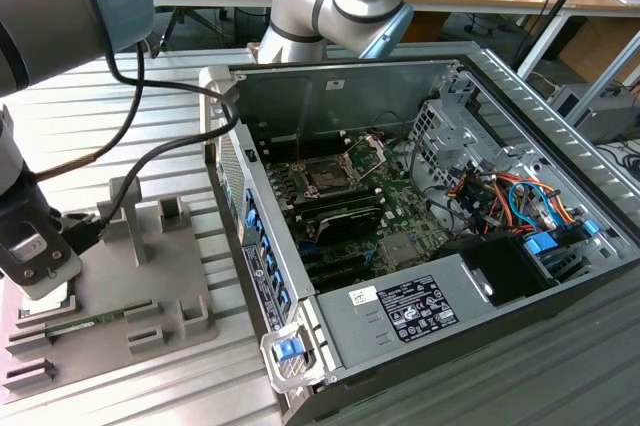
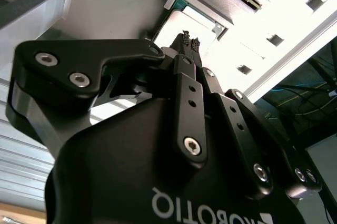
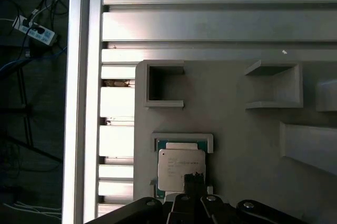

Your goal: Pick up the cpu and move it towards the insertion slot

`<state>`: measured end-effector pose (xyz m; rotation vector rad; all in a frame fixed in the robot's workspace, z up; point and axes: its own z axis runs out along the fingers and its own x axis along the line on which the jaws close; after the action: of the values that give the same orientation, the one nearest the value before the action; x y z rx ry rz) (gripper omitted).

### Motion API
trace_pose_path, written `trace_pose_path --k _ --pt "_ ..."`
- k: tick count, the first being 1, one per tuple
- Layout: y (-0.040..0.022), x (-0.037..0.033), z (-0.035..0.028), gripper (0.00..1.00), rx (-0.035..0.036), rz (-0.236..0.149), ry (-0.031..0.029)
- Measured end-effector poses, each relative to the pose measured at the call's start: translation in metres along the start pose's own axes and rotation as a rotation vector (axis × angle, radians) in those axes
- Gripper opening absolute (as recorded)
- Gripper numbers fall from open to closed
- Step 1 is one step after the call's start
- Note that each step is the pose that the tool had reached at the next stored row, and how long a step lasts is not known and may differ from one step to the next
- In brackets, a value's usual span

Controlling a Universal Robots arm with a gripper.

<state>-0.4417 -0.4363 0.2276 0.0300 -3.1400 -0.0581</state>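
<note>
The cpu (image 3: 176, 163), a silvery square chip with a green rim, lies flat in a raised nest on the grey fixture plate (image 3: 237, 129). My gripper (image 3: 194, 178) stands right over it, its two dark fingertips pressed together and down at the chip's top face near one edge. In the second wrist view the shut gripper (image 2: 189, 40) points at the cpu (image 2: 181, 21). In the exterior view the gripper (image 1: 35, 271) hangs over the fixture at the exterior view's left, far from the insertion slot (image 1: 330, 174) inside the open computer case.
The computer case (image 1: 420, 66) lies open on a ribbed metal table (image 1: 180, 116), its upright wall between fixture and socket. A green memory stick (image 1: 95, 320) rests in the fixture plate (image 1: 150, 276), which carries several upright blocks. Cables (image 1: 130, 161) trail from the arm.
</note>
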Motion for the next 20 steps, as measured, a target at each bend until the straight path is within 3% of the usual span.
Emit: trace_pose_path --k 20 --pt "-0.0036 0.0001 0.0094 0.11 0.0005 0.000 0.0000"
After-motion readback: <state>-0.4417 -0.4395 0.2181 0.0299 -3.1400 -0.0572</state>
